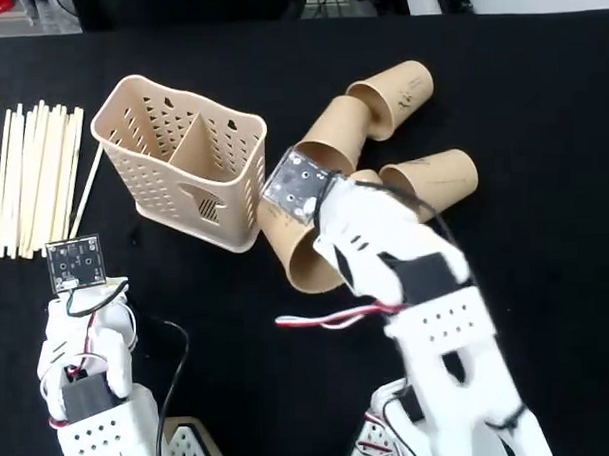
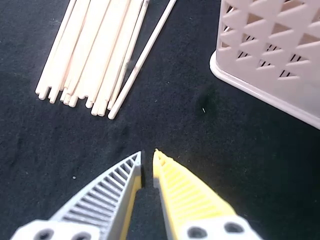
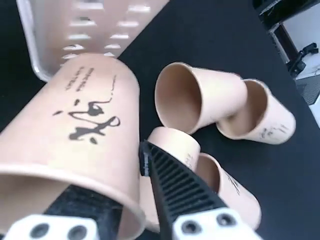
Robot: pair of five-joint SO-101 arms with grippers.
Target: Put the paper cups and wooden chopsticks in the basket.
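A tan paper cup (image 1: pixel 298 260) lies on its side next to the beige basket (image 1: pixel 182 157). My right gripper (image 1: pixel 307 233) is shut on this cup (image 3: pixel 85 130), with one black finger (image 3: pixel 170 180) outside its wall and the other hidden at its mouth. Several more paper cups (image 1: pixel 392 95) lie on their sides beyond it, and they appear close up (image 3: pixel 195 100) in the right wrist view. A bundle of wooden chopsticks (image 1: pixel 38 177) lies left of the basket. My left gripper (image 2: pixel 147 159) hangs slightly open and empty over the black cloth, short of the chopsticks (image 2: pixel 95 50).
The basket has a divider and leans slightly; its perforated wall (image 2: pixel 275 55) is close beside the right gripper. A red and white cable (image 1: pixel 328 317) trails from the right arm. Black cloth covers the table, with free room at the right and front.
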